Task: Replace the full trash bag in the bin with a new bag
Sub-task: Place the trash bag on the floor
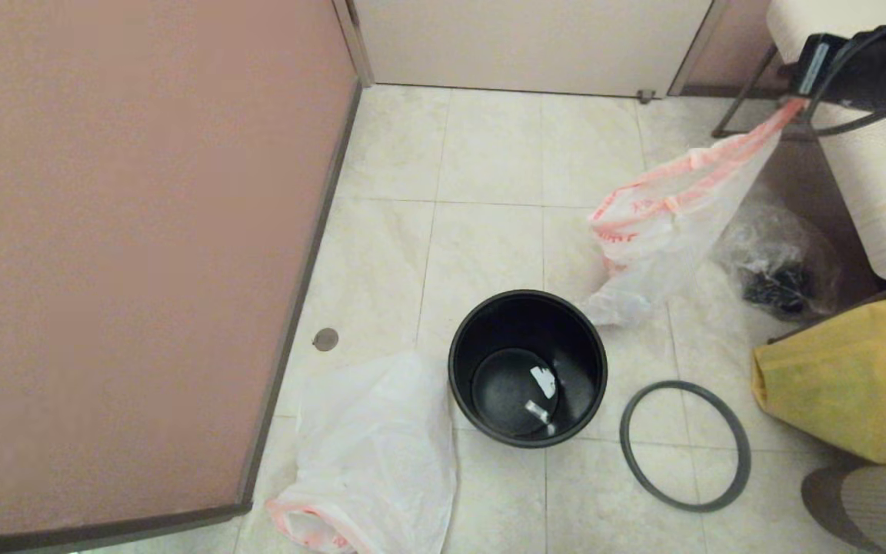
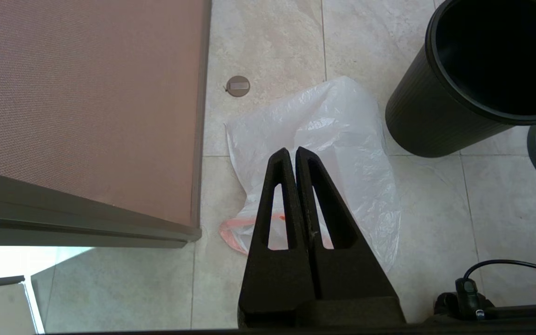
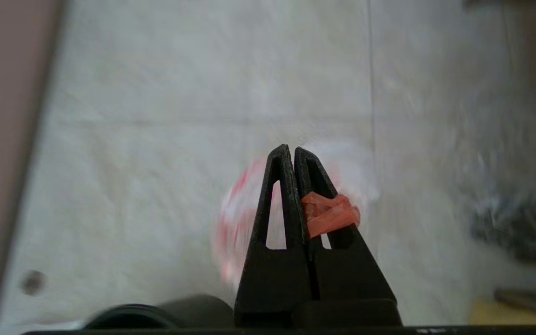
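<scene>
Right gripper (image 3: 294, 151) clamped tight on new bag (image 1: 654, 231) rim, aloft beyond bin (image 1: 527, 368); left gripper (image 2: 292, 152) closed, empty

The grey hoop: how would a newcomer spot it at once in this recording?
Start at the bin, the round black bucket standing open on the pale tiled floor. The grey hoop lies flat on the tiles to the bin's right, apart from it. Unlike the crumpled bags around, it is a thin, rigid, empty ring.

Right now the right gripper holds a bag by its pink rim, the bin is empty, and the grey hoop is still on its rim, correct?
Not the hoop: in the head view the grey hoop lies on the floor beside the bin. The right gripper does hold the bag.
</scene>
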